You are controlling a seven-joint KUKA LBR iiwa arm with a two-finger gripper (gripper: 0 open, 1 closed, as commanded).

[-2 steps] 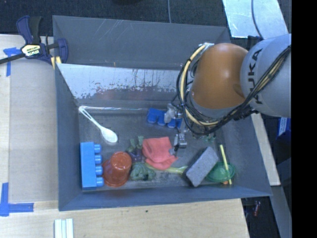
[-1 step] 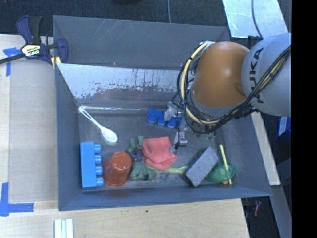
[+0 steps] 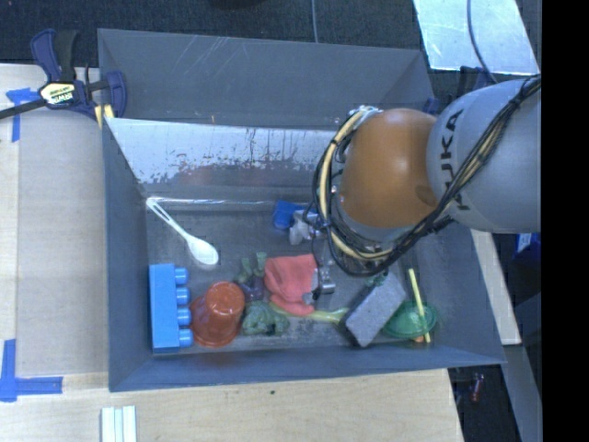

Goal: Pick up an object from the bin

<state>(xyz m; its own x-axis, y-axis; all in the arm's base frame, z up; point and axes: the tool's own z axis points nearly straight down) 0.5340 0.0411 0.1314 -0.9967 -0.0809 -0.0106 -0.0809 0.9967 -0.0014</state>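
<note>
My gripper (image 3: 307, 229) hangs low over the middle of the bin, mostly hidden under the arm's orange cover. Just below and left of it lies a soft red-pink lump (image 3: 289, 281), close to the gripper's lower metal part. A small blue piece (image 3: 285, 215) sits right at the gripper's upper left. A grey rectangular block (image 3: 374, 313) lies tilted to the lower right of the gripper, near the bin's front wall.
A green round thing (image 3: 406, 321) and a thin yellow stick (image 3: 419, 304) lie at the front right. Dark green leafy toys (image 3: 259, 313), an orange cup (image 3: 219, 313) on its side and a blue studded brick (image 3: 167, 307) line the front left. A white spoon (image 3: 188, 238) lies at the left.
</note>
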